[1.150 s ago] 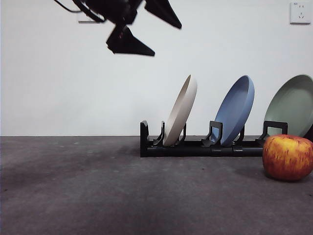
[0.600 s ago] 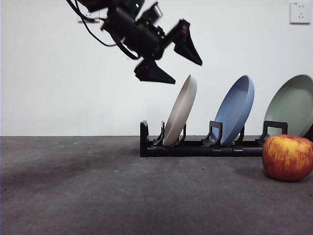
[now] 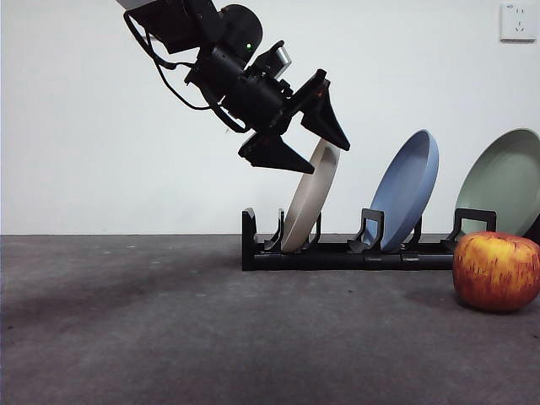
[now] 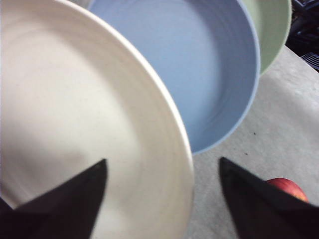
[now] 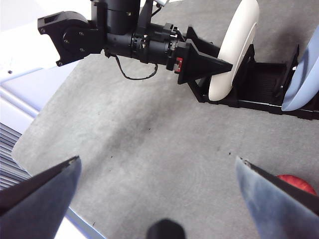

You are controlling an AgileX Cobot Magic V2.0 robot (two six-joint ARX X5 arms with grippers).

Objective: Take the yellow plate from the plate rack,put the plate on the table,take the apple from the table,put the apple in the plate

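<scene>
The left gripper (image 3: 308, 139) is at the top rim of the yellow plate (image 3: 310, 196), its jaws spread wide, one on each side of the rim and not pressing it. The plate stands tilted in the first slot of the rack (image 3: 354, 253), leaning toward 1 o'clock. A blue plate (image 3: 407, 187) stands in the next slot and a green plate (image 3: 504, 181) after it. The apple (image 3: 496, 271) lies on the table (image 3: 169, 329), at 4 o'clock from the rack. The right gripper (image 5: 157, 174) hangs high over the table, jaws spread, holding nothing
</scene>
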